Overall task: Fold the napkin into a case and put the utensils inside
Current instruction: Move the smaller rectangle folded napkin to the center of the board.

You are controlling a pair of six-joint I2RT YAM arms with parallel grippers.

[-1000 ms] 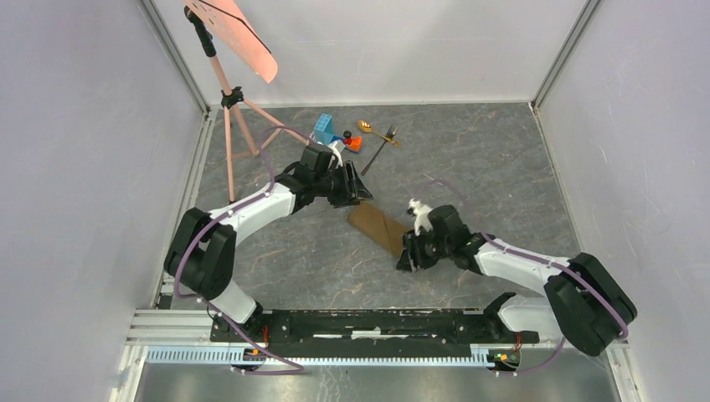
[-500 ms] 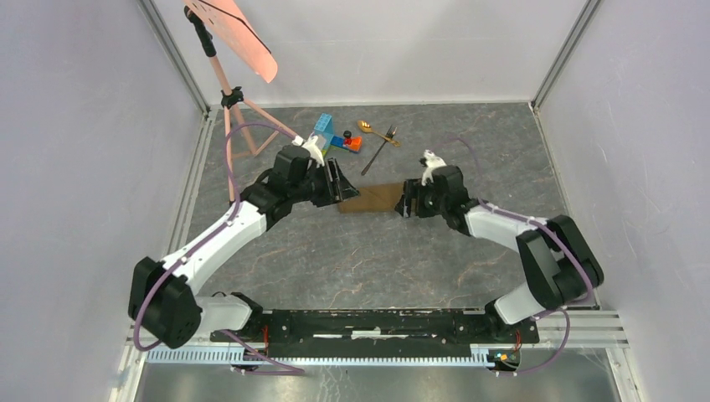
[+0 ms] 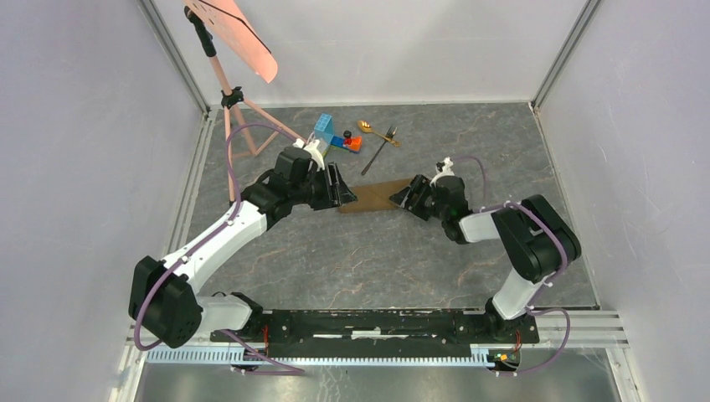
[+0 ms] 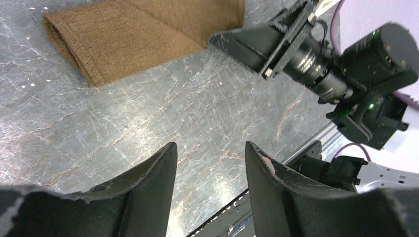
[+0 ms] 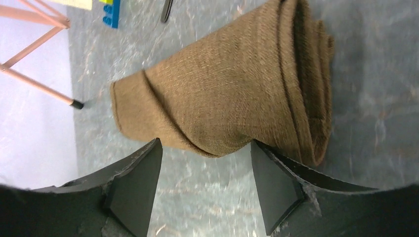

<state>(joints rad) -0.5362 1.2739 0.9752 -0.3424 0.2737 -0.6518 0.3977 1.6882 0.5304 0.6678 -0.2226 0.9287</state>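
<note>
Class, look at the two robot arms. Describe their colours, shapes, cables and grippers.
The left arm and right arm have white link shells between bulky black joint housings. A thin purple cable runs along each. The left gripper and right gripper each end in two matt black, wedge-shaped fingers with rough edges. A small green light glows on the right wrist.

Your right gripper [image 5: 205, 145] stands parted before the folded napkin [image 5: 222, 89]; its edge perhaps touches the fingertips [image 5: 146, 165].

High fixed view looking down, both wrist views close (low), sharing napkin [image 3: 375, 196]
</note>
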